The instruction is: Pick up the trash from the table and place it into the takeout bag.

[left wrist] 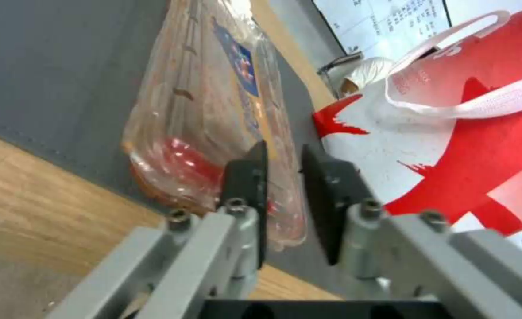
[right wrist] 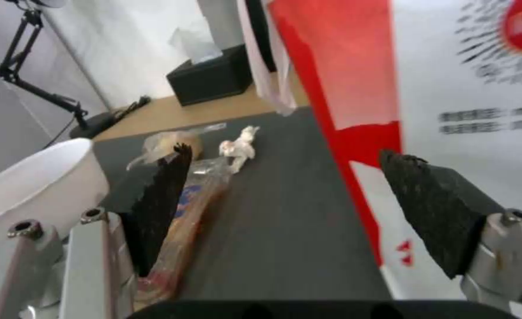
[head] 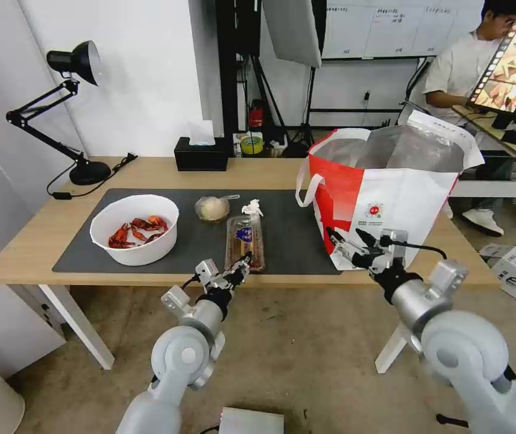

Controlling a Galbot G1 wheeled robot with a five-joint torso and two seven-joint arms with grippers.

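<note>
Jaws of my left gripper (left wrist: 283, 177) nearly together on the near-end rim of the clear tray (head: 245, 241) lying on the worktop (head: 29, 247) mat; looks light, thin, slippery, crushable, so I'd pinch the stiff rim; right gripper (head: 354, 244) jaws apart by the bag (head: 390, 199).

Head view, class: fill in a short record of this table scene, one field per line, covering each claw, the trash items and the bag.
left claw: at the near end of the clear plastic trays, nearly closed on their rim
right claw: open, held in front of the takeout bag, gripping nothing
bowl: white round bowl with red crayfish shells, on the dark mat
cup: small clear cup behind the trays
tissue: crumpled tissue beside the cup
bag: upright at the mat's right end, top open
</note>
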